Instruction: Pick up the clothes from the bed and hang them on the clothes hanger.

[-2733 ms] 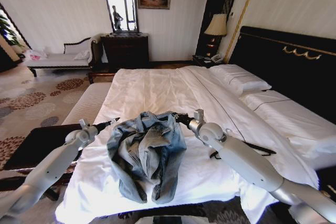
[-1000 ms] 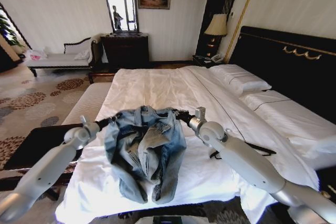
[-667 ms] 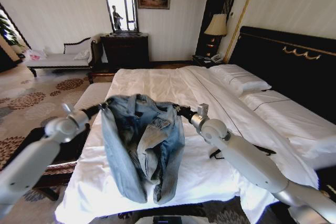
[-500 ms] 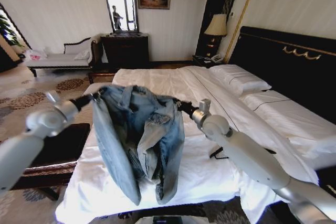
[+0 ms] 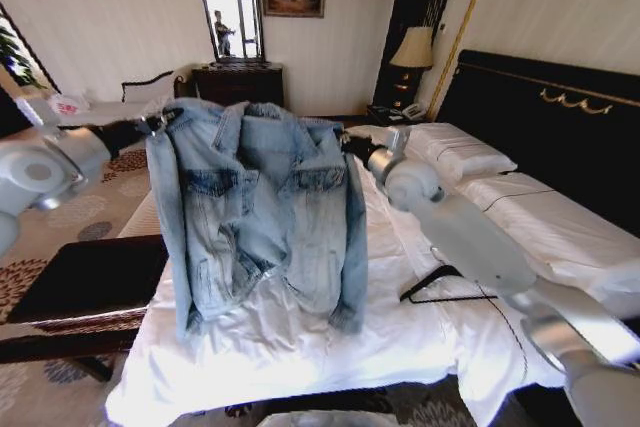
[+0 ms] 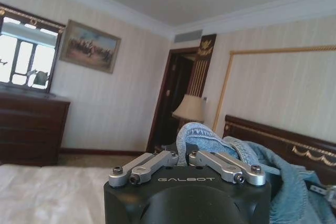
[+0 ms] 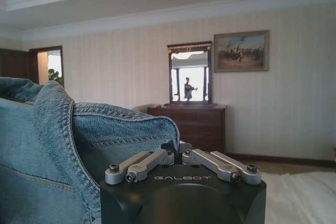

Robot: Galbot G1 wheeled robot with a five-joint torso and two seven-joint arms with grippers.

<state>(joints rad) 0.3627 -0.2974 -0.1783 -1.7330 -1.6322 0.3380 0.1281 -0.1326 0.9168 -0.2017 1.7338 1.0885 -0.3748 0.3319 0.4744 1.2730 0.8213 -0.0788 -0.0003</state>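
Denim jacket (image 5: 262,212), light-blue, washed: held spread at both shoulders, front toward the head camera, collar uppermost, sleeves and hem hanging down to brush the white sheet. Lifted almost clear of the bed (image 5: 300,337), presumably so that the garment falls open under its own weight and the shoulder line shows for hanging.

Left pincer (image 5: 158,123): at the jacket's right shoulder, pressed together on a fold of denim; same grip seen from the left wrist, cloth bunched between the closed tips (image 6: 182,157).

Right pincer (image 5: 347,144): at the opposite shoulder, likewise pinching the seam edge; fabric rolled over the tips in the right wrist view (image 7: 176,153). Both arms raised and set well apart, keeping the yoke roughly taut.

Clothes hanger (image 5: 447,285): thin, black, lying flat on the sheet below the right arm, apart from the jacket, not yet engaged.

Judged stage: pick-up done, hanging still to come.
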